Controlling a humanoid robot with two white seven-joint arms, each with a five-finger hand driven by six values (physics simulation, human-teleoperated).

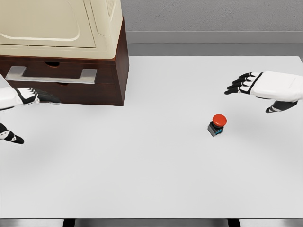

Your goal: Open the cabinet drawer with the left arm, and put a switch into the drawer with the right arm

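- White table point(142, 179) fills your view from the near edge up to a grey wall at the far side.
- Your left hand point(19, 101) comes in at the left edge, near the table's left side. Its dark-tipped fingers point(45, 98) are stretched out toward the cabinet front and grasp nothing; the thumb hangs lower, just at the picture's edge.
- You can see the cabinet point(66, 71) at the far left of the table: dark brown wood with a cream top part that runs out of view.
- Look at the drawer point(57, 75) on the cabinet's front. It looks closed, flush with the front, and it carries a flat silver handle point(51, 74) across it. Your left fingertips are just below the middle of that handle, not on it.
- Your switch point(217, 125) sits on the table, right of the middle, upright: a red round button on a small dark base with a bit of blue at the bottom. It is well apart from the cabinet.
- Your right hand point(265, 87) hovers at the right, farther back than the switch and not touching it. Its fingers are loosely extended toward the left and it holds nothing.
- No writing or label can be read on anything.
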